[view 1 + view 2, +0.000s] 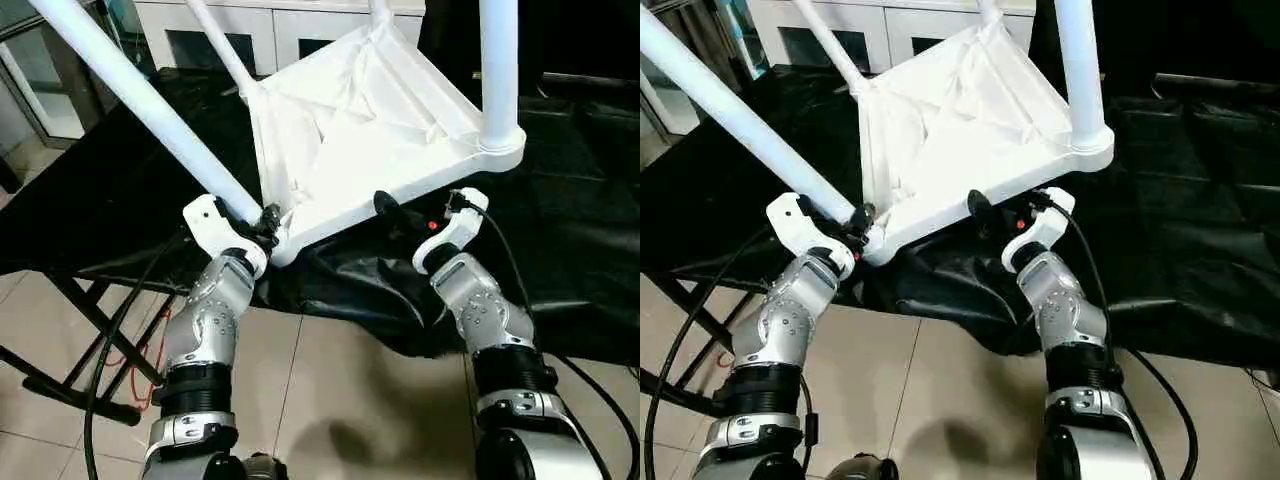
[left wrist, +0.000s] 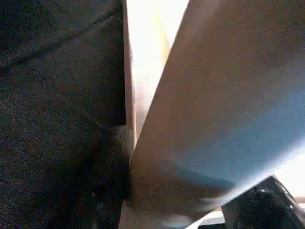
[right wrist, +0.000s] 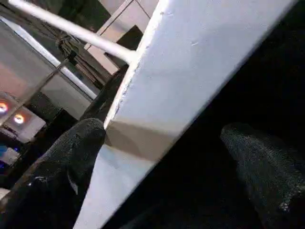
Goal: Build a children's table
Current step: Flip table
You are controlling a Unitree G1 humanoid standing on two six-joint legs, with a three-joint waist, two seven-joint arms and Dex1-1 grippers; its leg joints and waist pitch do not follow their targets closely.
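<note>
Nearest the camera, two silver forearms rise from the bottom edge over a tiled floor [image 1: 330, 380] and bend inward at the wrists toward the black-draped work surface [image 1: 570, 250]. The left gripper [image 1: 262, 226], at about 9 o'clock from the picture's centre, sits at the near-left corner socket of the tabletop [image 1: 350, 130], clenched on the base of a leg [image 1: 140, 100] that slants up and away toward 10 o'clock; the left wrist view shows the white tube pressed close, with one black finger [image 2: 259, 207] against it. The right gripper [image 1: 400, 212], near the centre, straddles the tabletop's near edge; in the right wrist view its two black fingers [image 3: 62, 162] stand apart on either side of the white rim, released rather than clamped, the left one close to the plastic. The tabletop lies upside down and tilted on the black cloth, ribbed underside facing up, its near edge lower. A second leg [image 1: 498, 65] stands upright in the right corner socket at about 2 o'clock, and a third leg [image 1: 220, 45] slants up from the far-left corner. Beyond, at 12 o'clock, stands a white cabinet [image 1: 270, 30] with glass doors.
</note>
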